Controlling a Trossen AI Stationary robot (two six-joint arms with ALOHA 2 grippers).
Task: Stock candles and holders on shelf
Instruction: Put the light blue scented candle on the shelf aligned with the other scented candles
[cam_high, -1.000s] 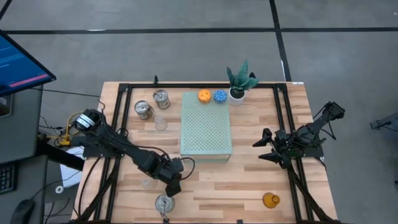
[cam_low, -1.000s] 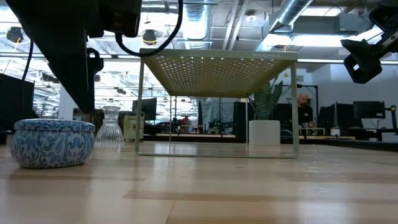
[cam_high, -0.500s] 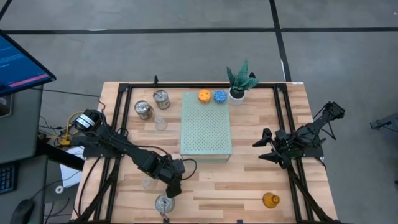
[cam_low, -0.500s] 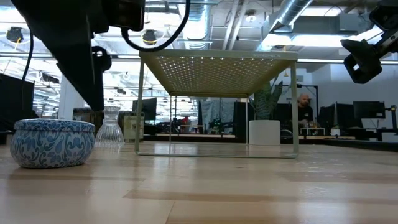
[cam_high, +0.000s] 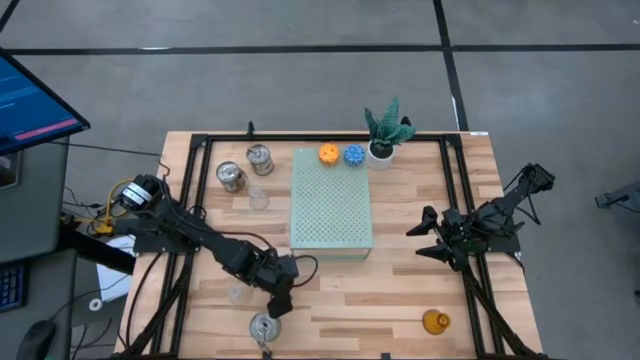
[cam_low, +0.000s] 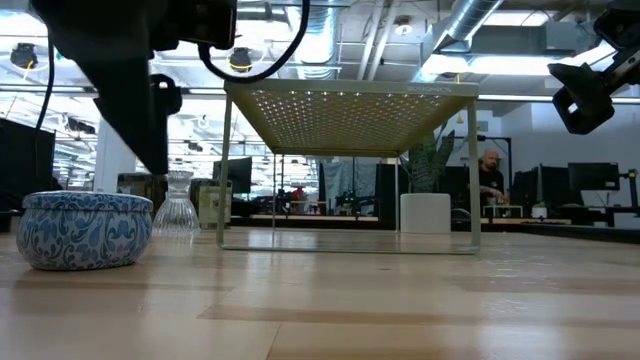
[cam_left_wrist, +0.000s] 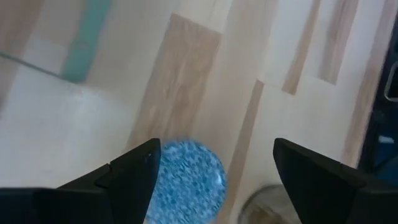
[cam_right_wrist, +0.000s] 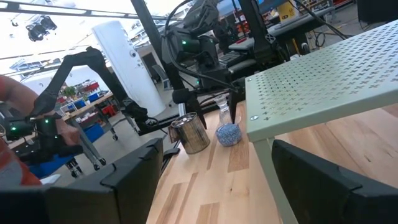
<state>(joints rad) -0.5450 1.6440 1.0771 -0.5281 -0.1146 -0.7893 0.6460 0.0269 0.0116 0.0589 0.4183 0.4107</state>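
My left gripper (cam_high: 277, 305) hovers open above a round tin (cam_high: 265, 326) near the table's front edge. The tin is hidden from above and blue-patterned in the low view (cam_low: 85, 229) and in the left wrist view (cam_left_wrist: 186, 175), where it lies below the gap by my gripper (cam_left_wrist: 214, 163). My right gripper (cam_high: 421, 240) waits open and empty right of the mint-green shelf (cam_high: 331, 210). An orange candle (cam_high: 328, 153) and a blue candle (cam_high: 353, 155) sit on the shelf's far edge. Two silver tins (cam_high: 231, 177) (cam_high: 259, 157) and a clear cup (cam_high: 259, 199) stand left of the shelf.
A second clear cup (cam_high: 238, 294) stands just left of my left gripper. An amber cup (cam_high: 435, 321) stands at the front right. A white-potted plant (cam_high: 383, 135) stands at the shelf's far right corner. A black frame (cam_high: 190, 200) runs around the table's edges.
My left arm has shifted a little toward the table's right above the blue-patterned tin, as the low view shows. The tin and the other things have stayed where they were.
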